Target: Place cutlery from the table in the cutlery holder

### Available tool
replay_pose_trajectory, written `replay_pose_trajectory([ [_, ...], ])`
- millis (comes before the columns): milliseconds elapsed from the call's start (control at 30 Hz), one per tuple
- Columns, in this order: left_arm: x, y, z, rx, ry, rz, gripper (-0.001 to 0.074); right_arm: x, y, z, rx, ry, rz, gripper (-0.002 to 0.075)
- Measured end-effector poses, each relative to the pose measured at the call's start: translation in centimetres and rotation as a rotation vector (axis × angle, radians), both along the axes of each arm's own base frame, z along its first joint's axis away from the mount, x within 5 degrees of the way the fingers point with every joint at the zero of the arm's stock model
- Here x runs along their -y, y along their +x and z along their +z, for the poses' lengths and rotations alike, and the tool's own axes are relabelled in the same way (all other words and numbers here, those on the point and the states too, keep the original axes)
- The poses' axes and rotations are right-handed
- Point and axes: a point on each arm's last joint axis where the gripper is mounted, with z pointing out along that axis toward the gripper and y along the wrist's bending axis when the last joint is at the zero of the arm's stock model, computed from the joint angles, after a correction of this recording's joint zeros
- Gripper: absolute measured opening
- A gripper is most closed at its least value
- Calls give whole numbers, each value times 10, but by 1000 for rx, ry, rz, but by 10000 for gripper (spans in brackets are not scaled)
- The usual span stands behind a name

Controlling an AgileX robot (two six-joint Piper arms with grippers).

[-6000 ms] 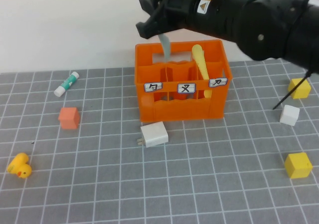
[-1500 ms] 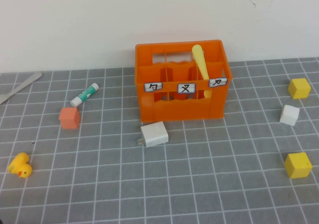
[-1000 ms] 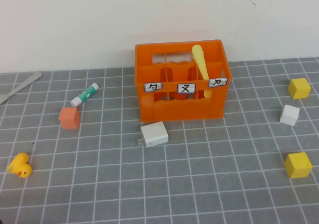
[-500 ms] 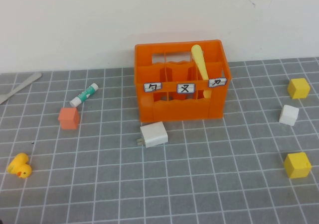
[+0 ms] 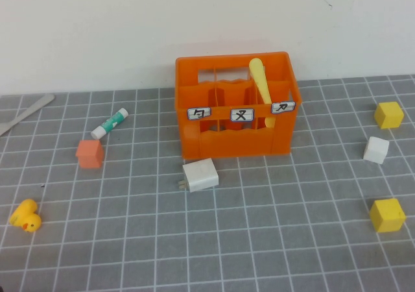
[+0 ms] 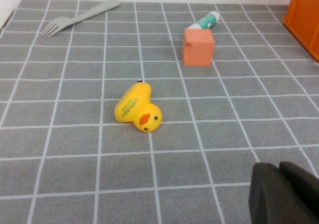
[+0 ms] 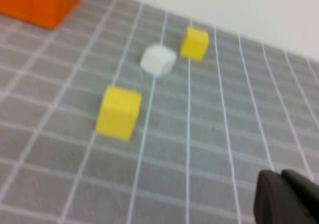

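The orange cutlery holder (image 5: 235,107) stands at the back middle of the gridded table (image 5: 259,240). A pale yellow knife (image 5: 261,83) leans upright in its right compartment. A grey fork (image 5: 26,112) lies flat at the far left edge, whole in the left wrist view as the fork (image 6: 79,18). Neither arm shows in the high view. My left gripper (image 6: 280,170) is shut and empty, hovering near the front left of the table, well short of the fork. Over the right side, my right gripper (image 7: 281,176) is shut and empty too.
A green-and-white tube (image 5: 109,123), a small orange cube (image 5: 89,154) and a yellow toy duck (image 5: 25,216) lie on the left. A white charger (image 5: 200,175) sits before the holder. Two yellow cubes (image 5: 388,215) and a white cube (image 5: 376,150) sit on the right.
Six seconds ago the right arm hung over the holder with the fork in its grip; now both arms are withdrawn and the fork lies at far left. The tube has shifted right.
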Motion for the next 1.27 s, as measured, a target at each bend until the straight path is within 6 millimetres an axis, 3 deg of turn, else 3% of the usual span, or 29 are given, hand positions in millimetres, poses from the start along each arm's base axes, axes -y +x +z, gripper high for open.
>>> replay_pose_trajectory([
  [133,0,0,0,0,0,0,0,3,2,-18,-37,-44,-35,-3],
  [633,0,0,0,0,0,0,0,5,3,-18,-19,37,-98,-3],
  [967,0,0,0,0,-6,2,0,13,1,-18,-4,150,-295,-3],
  [1267,0,0,0,-1,-9,3,0,13,1,-18,-5,150,-289,-3],
])
